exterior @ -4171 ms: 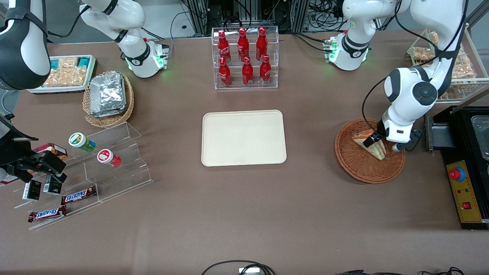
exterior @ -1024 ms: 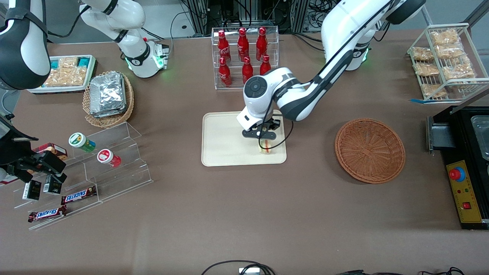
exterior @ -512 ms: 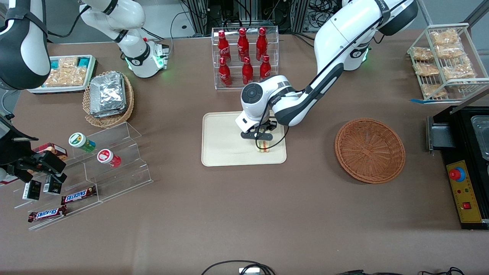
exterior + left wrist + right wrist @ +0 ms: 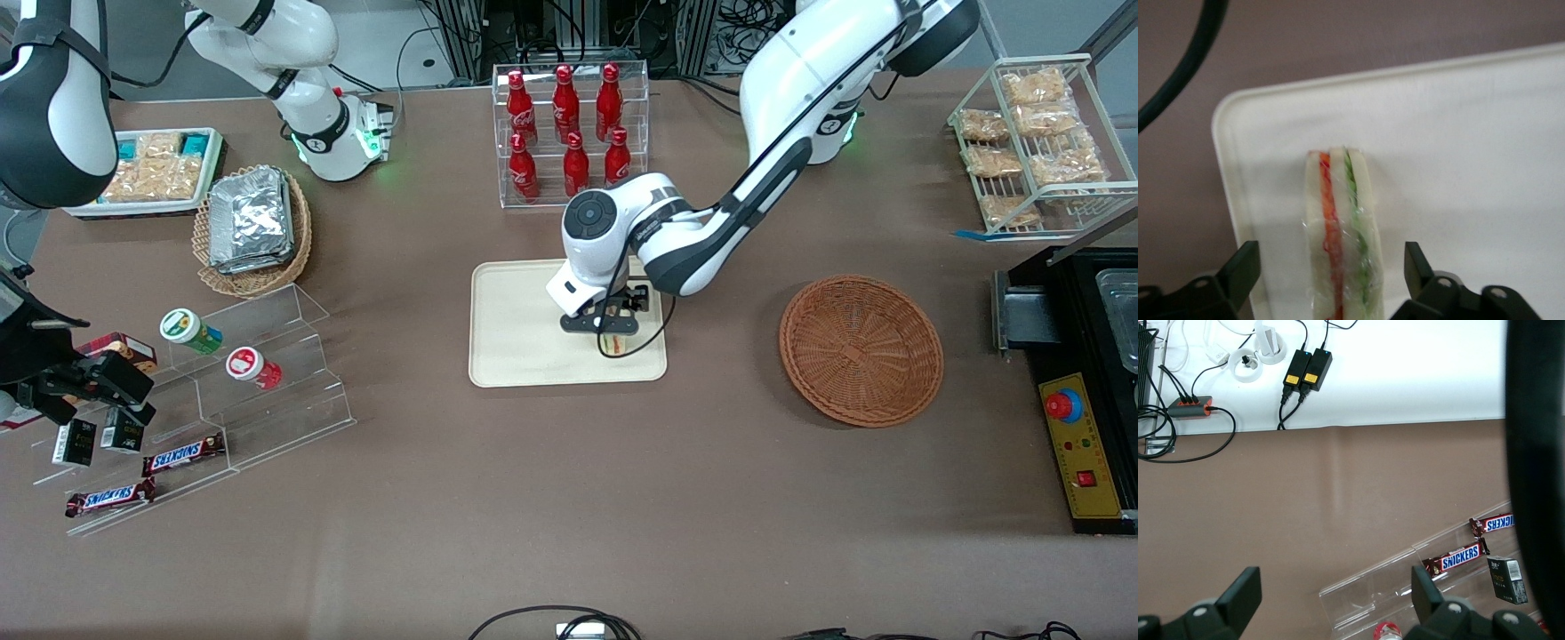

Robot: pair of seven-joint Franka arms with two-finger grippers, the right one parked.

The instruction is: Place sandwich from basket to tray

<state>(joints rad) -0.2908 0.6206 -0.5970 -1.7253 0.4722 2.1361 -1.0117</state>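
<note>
While the gripper [image 4: 1328, 273] is hovering low over the tray [image 4: 516, 311], its fingers [image 4: 1238, 273] are standing wide apart on either side of the sandwich [image 4: 1339, 233] and touching nothing. The sandwich is resting on its narrow edge on the tray, near the corner toward the basket [image 4: 861, 350], which is sitting empty. If the arm is drifting sideways as it lifts, a finger is likely to clip the upright wedge and topple it toward the rim.

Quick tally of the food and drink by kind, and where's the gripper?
Red bottles: 6
Snickers bars: 2
Sandwich: 1, on the tray
Total of these: 9
Gripper over the sandwich, fingers open.
</note>
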